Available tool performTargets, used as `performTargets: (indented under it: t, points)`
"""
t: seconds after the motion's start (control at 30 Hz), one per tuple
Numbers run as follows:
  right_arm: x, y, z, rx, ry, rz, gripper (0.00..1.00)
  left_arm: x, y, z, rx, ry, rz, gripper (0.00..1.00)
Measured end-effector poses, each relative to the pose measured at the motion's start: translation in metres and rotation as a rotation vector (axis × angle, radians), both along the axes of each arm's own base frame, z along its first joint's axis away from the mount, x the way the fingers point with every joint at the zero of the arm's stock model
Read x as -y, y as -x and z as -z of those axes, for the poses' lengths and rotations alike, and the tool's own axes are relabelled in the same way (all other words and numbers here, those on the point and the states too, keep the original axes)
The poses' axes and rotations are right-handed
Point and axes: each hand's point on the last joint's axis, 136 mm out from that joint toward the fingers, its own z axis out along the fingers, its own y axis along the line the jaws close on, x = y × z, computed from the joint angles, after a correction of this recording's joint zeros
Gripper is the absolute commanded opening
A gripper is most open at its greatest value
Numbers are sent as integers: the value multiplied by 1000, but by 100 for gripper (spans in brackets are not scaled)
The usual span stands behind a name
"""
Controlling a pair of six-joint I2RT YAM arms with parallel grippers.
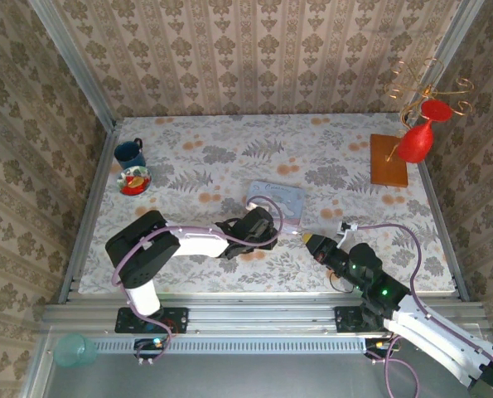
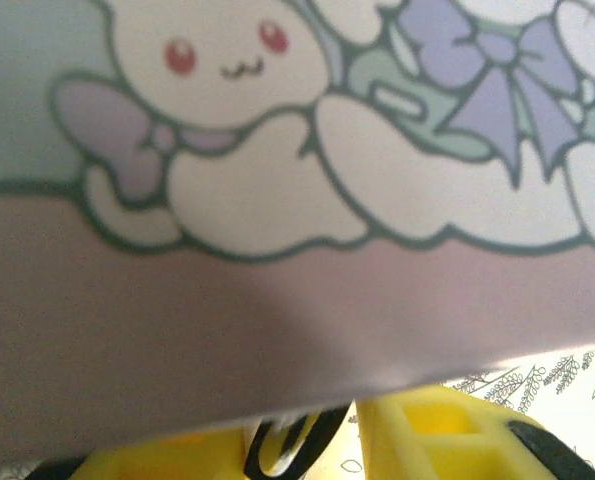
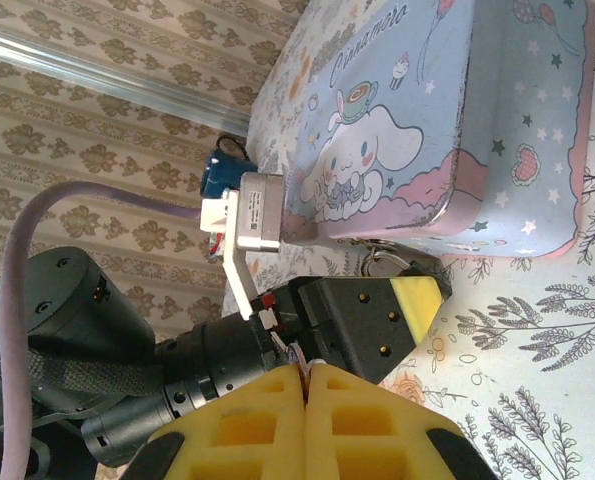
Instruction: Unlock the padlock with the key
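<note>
The padlock point(image 3: 381, 258) is being shown at the tin box's point(image 3: 447, 130) near edge, around the table's point(image 1: 354, 149) middle, just beside the left gripper point(image 2: 302, 450), whose grip cannot be told. The right gripper's point(image 3: 307, 390) fingers are being pressed tightly together.

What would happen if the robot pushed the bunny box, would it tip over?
Probably not. The bunny box lies flat and low on the tablecloth, so it would likely slide rather than tip. Its smooth printed lid looks slick, so it may be slippery to hold. It looks stiff, with crisp rounded edges, so it likely wouldn't bend.
</note>
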Motion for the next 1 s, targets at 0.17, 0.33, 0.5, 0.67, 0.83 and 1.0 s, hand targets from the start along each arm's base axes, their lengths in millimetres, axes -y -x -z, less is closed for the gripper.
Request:
performTargets:
  t: [0.17, 0.33, 0.5, 0.67, 0.83, 1.0]
  points:
    - [0, 0, 6, -19, 15, -1, 0, 0, 3, -1, -1, 0, 11, 18]
    - [-1, 0, 21, -65, 57, -6, 0, -4, 7, -11, 0, 11, 15, 12]
    - [-3, 2, 41, -130, 103, -21, 0, -5, 12, -23, -7, 41, 27, 10]
    - [-7, 4, 55, -180, 129, -40, 0, -2, 14, -33, -52, 131, 21, 8]
    - [-15, 2, 54, -191, 113, -66, 0, -5, 18, -37, -137, 253, -23, 6]
    - [-23, -4, 46, -179, 77, -76, 0, 4, 23, -45, -211, 374, -49, 4]
